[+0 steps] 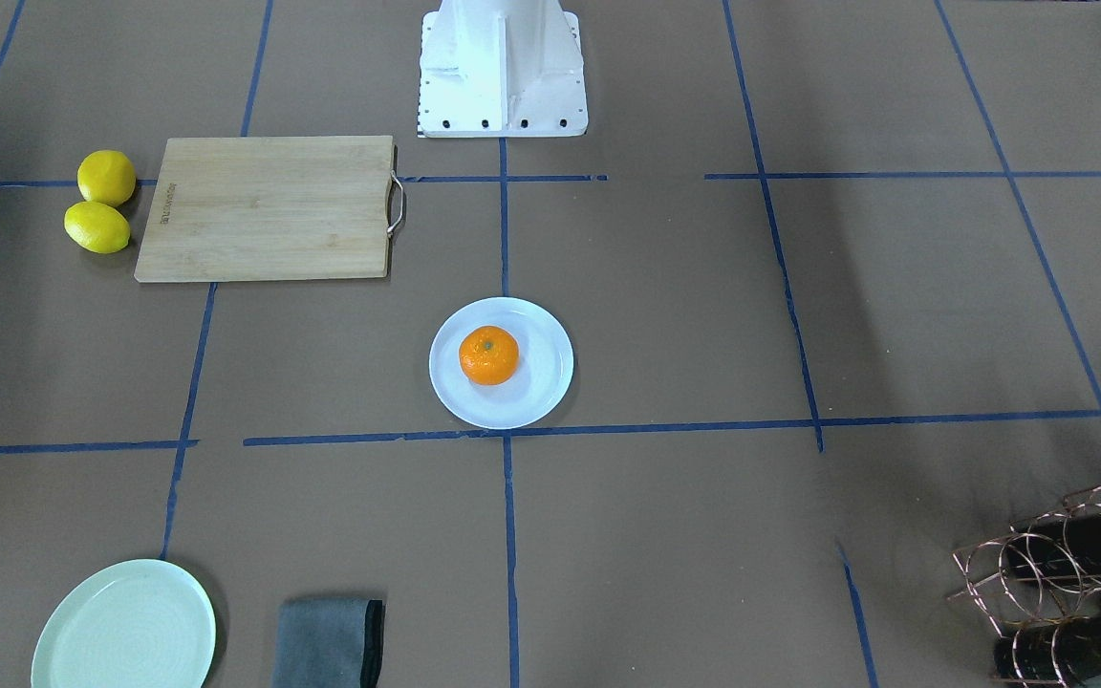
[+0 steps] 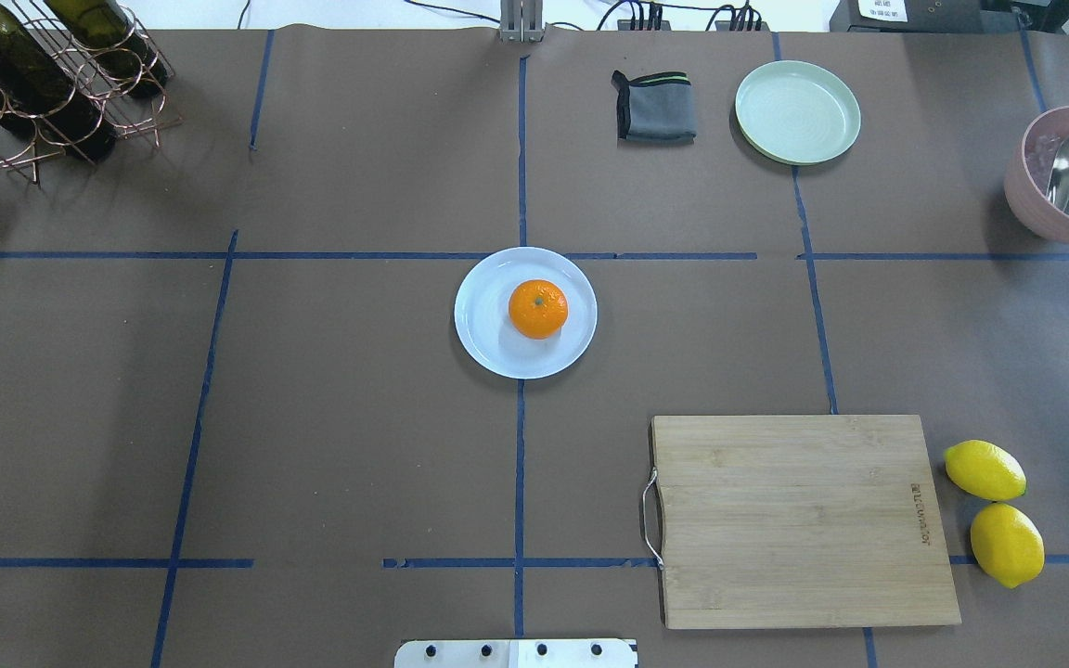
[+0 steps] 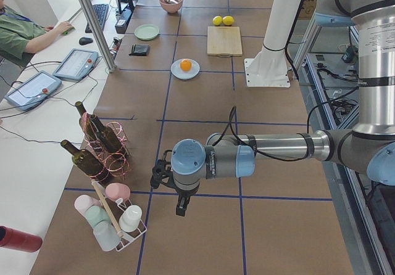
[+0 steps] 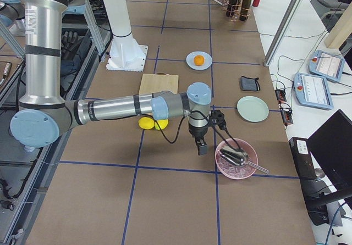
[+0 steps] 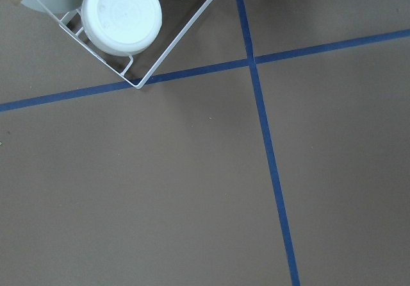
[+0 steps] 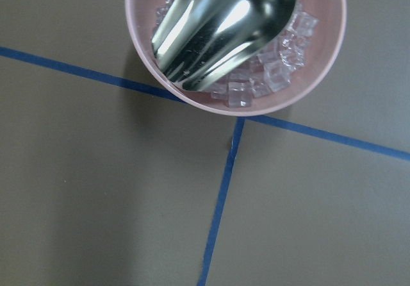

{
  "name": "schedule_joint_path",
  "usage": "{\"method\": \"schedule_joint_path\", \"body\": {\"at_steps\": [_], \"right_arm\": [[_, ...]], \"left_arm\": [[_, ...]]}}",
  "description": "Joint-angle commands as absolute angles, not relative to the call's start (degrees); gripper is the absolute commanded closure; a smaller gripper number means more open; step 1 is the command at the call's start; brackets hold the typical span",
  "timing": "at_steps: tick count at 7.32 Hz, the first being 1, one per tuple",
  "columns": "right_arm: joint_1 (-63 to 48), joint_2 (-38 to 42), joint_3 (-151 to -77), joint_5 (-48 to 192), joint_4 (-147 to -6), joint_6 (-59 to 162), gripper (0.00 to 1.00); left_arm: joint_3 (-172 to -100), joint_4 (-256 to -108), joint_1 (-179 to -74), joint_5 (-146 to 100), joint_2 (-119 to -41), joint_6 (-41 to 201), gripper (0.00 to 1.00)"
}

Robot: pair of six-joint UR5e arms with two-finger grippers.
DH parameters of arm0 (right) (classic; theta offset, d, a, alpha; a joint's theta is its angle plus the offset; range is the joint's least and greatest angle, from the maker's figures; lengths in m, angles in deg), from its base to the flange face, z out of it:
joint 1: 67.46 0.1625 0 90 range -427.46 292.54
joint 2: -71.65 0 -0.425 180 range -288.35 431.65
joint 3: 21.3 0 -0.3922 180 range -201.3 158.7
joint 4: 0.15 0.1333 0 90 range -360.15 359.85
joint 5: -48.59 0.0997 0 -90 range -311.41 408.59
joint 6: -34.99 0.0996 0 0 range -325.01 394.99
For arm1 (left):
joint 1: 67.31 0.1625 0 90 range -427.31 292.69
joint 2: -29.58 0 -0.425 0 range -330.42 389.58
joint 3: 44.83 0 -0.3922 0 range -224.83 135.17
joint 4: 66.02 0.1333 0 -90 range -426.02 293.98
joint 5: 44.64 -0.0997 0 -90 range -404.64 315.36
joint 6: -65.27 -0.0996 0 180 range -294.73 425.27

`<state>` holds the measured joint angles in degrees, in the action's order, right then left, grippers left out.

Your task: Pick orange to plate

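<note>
Already orange sits on plate, bench centre; left hand, right hand at opposite ends, well apart; both open.

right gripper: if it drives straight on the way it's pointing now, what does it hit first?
The right gripper points straight down. Most likely it meets the bare table near the blue tape crossing, just beside the pink bowl and not in it. The margin to the bowl's rim is hard to judge.
</note>
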<state>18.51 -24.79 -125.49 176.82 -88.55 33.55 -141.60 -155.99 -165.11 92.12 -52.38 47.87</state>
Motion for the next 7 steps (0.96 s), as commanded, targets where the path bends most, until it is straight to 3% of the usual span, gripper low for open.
{"method": "schedule_joint_path", "body": {"at_steps": [1, 7], "right_arm": [[23.0, -23.1, -126.7, 179.7, -98.1, 33.6, 0.0], [22.9, -24.9, -126.1, 179.7, -98.5, 33.6, 0.0]], "left_arm": [[-141.6, -156.0, -165.0, 92.1, -52.4, 47.9, 0.0], [-141.6, -156.0, -165.0, 92.1, -52.3, 47.8, 0.0]]}}
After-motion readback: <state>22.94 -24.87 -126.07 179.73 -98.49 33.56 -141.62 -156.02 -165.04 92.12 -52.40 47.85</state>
